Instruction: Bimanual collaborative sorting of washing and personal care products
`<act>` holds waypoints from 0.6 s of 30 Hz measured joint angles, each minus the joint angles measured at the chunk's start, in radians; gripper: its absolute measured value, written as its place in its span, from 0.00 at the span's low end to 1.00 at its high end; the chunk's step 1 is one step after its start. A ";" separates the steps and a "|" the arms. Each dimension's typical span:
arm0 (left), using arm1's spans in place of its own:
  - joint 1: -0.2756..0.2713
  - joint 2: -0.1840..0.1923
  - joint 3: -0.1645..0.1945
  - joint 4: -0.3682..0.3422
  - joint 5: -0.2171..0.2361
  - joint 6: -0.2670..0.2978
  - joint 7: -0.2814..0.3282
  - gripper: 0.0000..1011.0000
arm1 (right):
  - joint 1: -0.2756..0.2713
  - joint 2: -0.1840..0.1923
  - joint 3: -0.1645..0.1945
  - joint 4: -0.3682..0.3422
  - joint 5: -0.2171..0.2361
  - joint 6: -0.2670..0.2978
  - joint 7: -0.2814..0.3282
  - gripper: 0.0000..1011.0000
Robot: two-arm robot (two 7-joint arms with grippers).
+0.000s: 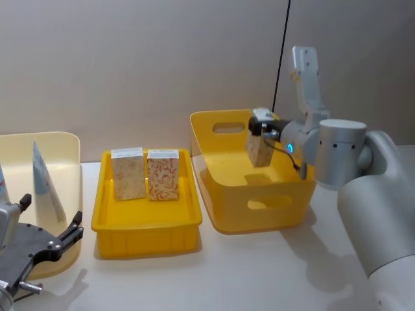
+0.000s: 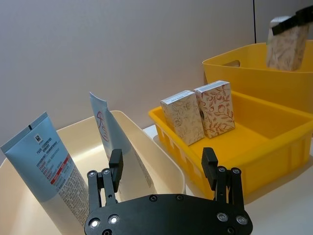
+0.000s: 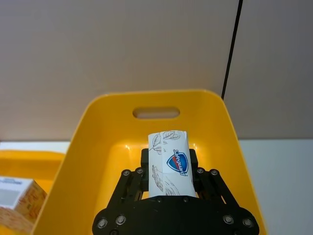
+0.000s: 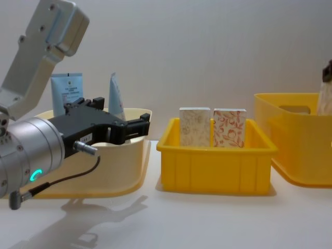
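My right gripper (image 1: 264,129) is shut on a beige floral carton (image 1: 260,151) (image 3: 168,164), holding it upright above the inside of the deep yellow bin (image 1: 259,207). Two more cartons stand side by side in the shallow yellow tray (image 1: 146,233): a beige one (image 1: 128,173) and a red-patterned one (image 1: 163,175). Two light blue tubes (image 2: 49,166) (image 2: 105,127) stand leaning in the cream bin (image 1: 65,146). My left gripper (image 2: 162,166) hovers open at the near side of the cream bin, with nothing between its fingers.
The three containers stand in a row on the white table, cream bin at the left, shallow tray in the middle, deep bin at the right. A plain wall runs behind them. Bare table lies in front of the containers.
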 joint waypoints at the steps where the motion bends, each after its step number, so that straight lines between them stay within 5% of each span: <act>1: 0.000 0.000 0.000 0.000 0.000 0.000 0.000 0.99 | 0.002 -0.001 -0.001 0.012 -0.001 0.014 0.000 0.40; 6: 0.000 0.000 0.000 0.000 0.000 0.000 0.000 0.99 | 0.009 -0.003 -0.007 0.045 -0.005 0.044 0.003 0.40; 18: 0.000 0.000 0.000 0.000 0.000 0.000 0.000 0.99 | 0.018 -0.005 -0.014 0.089 -0.011 0.084 0.010 0.76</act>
